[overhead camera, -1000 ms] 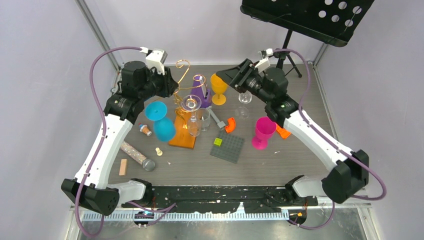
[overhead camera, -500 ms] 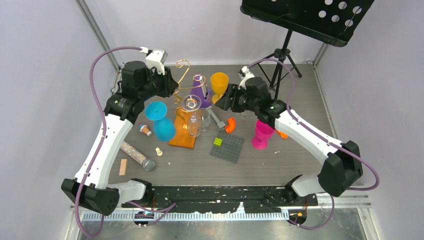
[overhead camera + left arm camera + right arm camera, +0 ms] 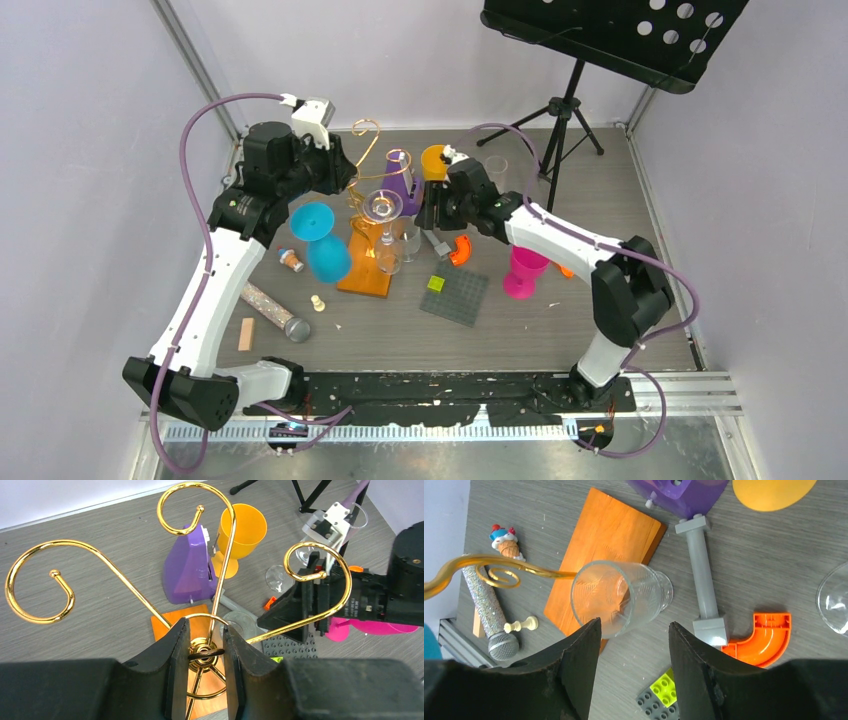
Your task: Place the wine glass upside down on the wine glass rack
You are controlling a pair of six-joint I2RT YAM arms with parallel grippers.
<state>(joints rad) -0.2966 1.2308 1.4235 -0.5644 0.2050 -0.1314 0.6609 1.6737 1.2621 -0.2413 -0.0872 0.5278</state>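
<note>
Within the last second the right gripper (image 3: 634, 630) has come down over the middle of the table (image 3: 560, 310). Now it hangs with its fingers spread apart over the wine glass (image 3: 621, 597). The glass stands upright, mouth up, just beside the orange base of the wine glass rack (image 3: 599, 540) — it is not gripped yet. The left gripper (image 3: 205, 650) has not moved; it is closed on the central stem of the rack and seems to hold it steady. So the approach is still under way — the grasp, the turning over and the hanging on a scroll arm are all still to do.
</note>
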